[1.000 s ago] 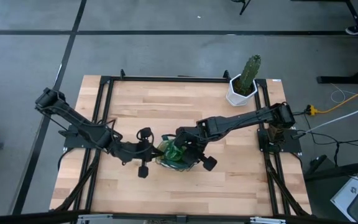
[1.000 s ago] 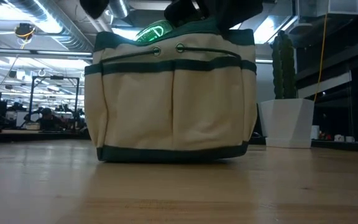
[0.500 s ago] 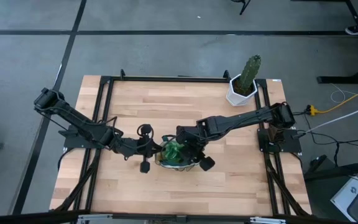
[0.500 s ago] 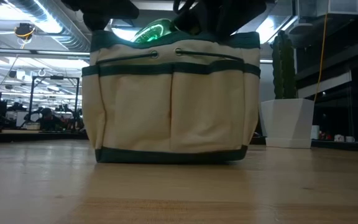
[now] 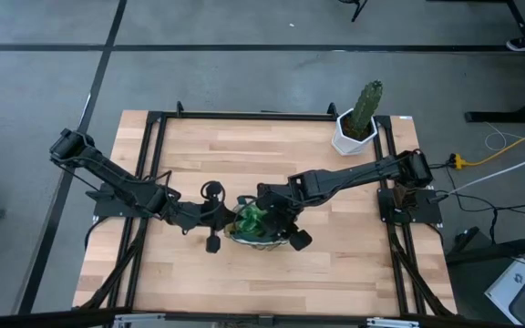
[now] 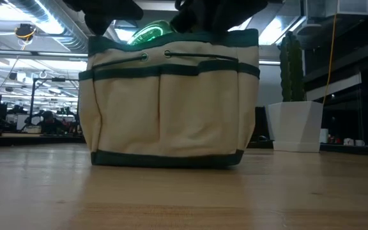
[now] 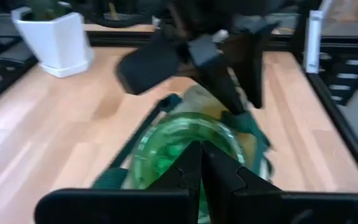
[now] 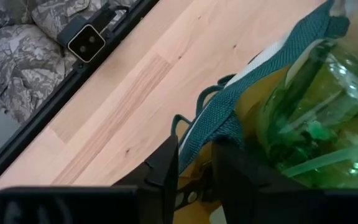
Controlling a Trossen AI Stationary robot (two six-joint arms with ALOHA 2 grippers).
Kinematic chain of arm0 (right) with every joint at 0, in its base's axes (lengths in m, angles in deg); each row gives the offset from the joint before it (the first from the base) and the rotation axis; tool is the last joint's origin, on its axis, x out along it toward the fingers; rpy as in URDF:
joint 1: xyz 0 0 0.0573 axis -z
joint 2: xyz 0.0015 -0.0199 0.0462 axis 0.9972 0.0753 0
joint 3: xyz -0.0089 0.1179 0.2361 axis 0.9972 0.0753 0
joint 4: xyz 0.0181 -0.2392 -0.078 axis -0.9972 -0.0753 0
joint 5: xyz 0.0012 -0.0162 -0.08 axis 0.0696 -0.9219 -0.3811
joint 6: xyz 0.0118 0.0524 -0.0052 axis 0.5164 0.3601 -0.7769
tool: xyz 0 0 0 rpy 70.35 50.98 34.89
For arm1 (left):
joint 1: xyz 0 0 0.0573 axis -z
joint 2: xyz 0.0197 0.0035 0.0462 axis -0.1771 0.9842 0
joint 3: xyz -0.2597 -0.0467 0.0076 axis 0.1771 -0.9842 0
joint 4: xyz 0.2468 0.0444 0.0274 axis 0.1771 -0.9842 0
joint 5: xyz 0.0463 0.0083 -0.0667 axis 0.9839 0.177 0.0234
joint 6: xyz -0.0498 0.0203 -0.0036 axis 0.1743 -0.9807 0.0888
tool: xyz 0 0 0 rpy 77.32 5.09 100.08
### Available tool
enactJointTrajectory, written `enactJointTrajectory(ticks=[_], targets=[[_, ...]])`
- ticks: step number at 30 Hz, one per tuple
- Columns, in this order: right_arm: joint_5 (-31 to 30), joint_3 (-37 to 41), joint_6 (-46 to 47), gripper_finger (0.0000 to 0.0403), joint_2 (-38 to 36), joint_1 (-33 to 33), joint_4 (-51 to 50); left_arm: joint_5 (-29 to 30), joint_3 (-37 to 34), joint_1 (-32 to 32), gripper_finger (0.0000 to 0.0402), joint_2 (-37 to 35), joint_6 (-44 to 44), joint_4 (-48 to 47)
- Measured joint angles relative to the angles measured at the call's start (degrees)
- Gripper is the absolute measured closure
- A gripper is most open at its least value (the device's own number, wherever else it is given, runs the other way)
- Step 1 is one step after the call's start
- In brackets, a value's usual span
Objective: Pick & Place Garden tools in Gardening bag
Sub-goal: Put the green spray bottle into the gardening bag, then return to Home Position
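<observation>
Two grippers are met over the gardening bag [image 5: 261, 230]. From the left, the left gripper [image 7: 199, 163] is pressed shut, empty, against the bag's side. The spray bottle [image 5: 255, 221] is lodged inside. From the right, the right gripper [image 8: 194, 163] is parted astride the bag's green rim.

Even overhead light, dim backlit low view, bright ceiling glare, blurred left wrist view.
</observation>
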Motion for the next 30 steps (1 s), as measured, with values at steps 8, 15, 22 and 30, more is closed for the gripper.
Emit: enactJointTrajectory(ticks=[8,15,22,30], targets=[[0.86,0.0,1.59,0.0302,-0.6,0.65,-2.03,4.62,0.0,-0.02,0.0396,0.0,0.2,0.0],[2.47,0.0,1.57,0.0302,-7.72,1.91,-3.69,3.54,0.02,-0.02,0.0394,0.02,0.13,0.11],[2.75,0.0,1.35,0.0302,-15.13,2.89,-6.18,0.08,0.02,-0.02,0.0397,0.02,-0.85,0.26],[5.89,10.44,3.59,0.0302,-21.49,2.75,-0.64,-2.04,0.04,-0.19,0.0396,-0.06,-1.52,0.48]])
